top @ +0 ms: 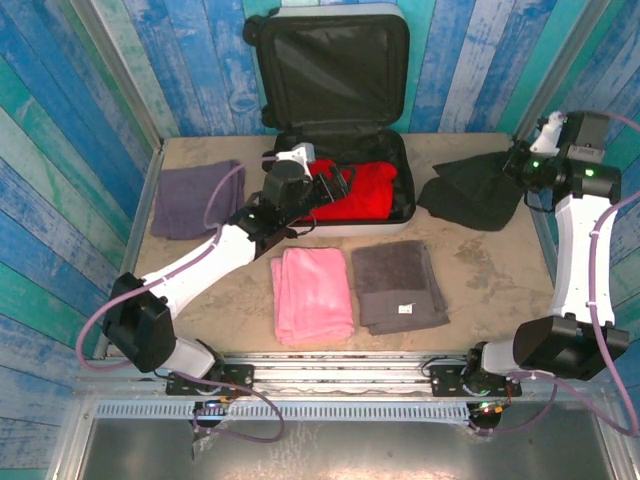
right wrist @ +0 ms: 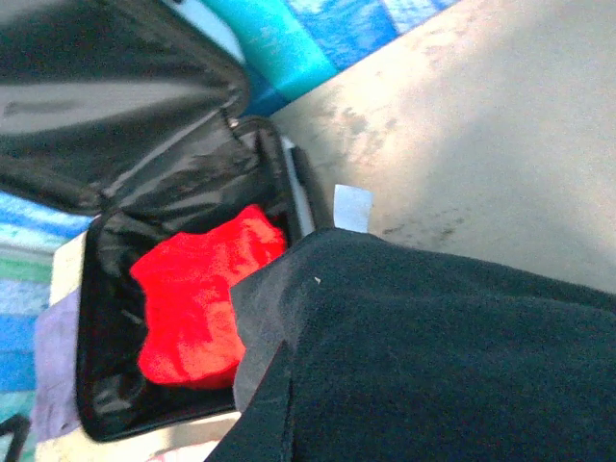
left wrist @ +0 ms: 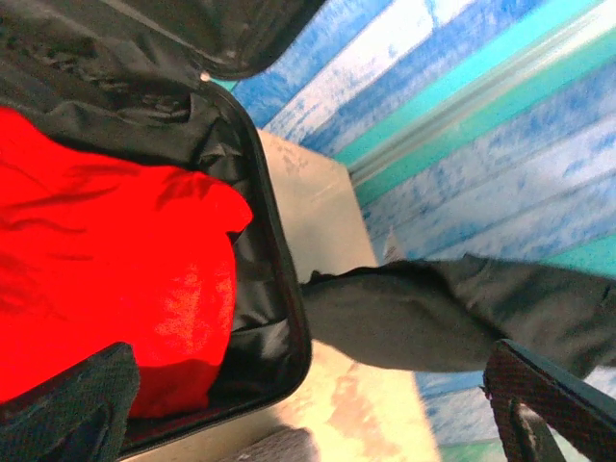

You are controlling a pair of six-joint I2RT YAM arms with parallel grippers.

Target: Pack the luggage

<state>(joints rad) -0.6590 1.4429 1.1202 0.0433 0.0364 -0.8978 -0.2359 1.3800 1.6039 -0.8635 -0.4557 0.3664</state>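
Luggage (top: 335, 75) holds red cloth (top: 365, 190) (of five); left hand (left wrist: 308, 414) spread empty, right hand (top: 519, 163) clamping black cloth (top: 470, 195).

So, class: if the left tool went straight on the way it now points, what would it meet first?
Most likely the red towel lying in the open luggage, just ahead of the left tool. Depth is unclear: it might pass over and reach the case's right wall instead.
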